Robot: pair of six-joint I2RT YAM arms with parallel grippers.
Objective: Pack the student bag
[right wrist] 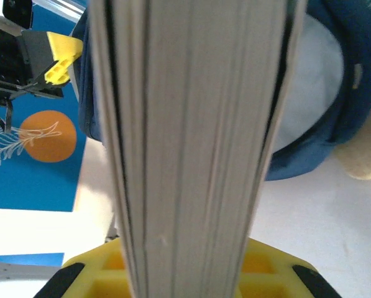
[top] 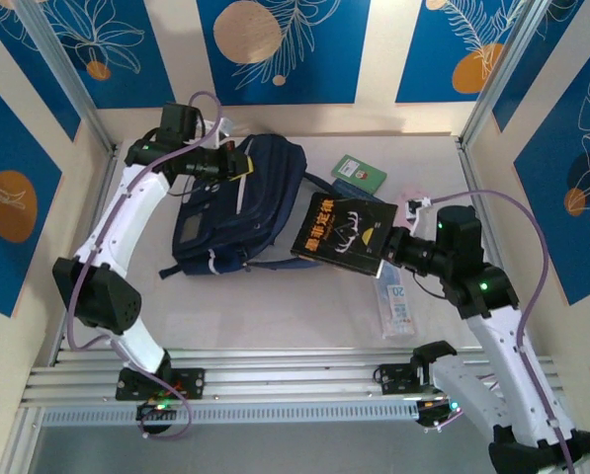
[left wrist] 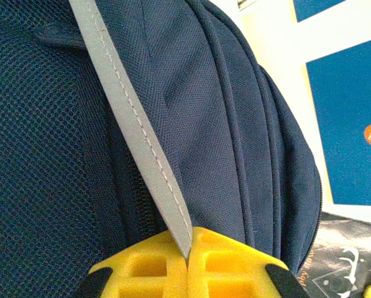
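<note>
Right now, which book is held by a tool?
The black one with gold print, in the right tool; the small green one lies free on the table.

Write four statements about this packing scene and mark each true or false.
1. The right gripper holds a black book. True.
2. The left gripper is open. False: it is shut on a grey strip of the student bag.
3. The green box lies inside the bag. False: it lies on the table, beyond the book.
4. A white and blue flat item lies on the table near the right arm. True.
</note>
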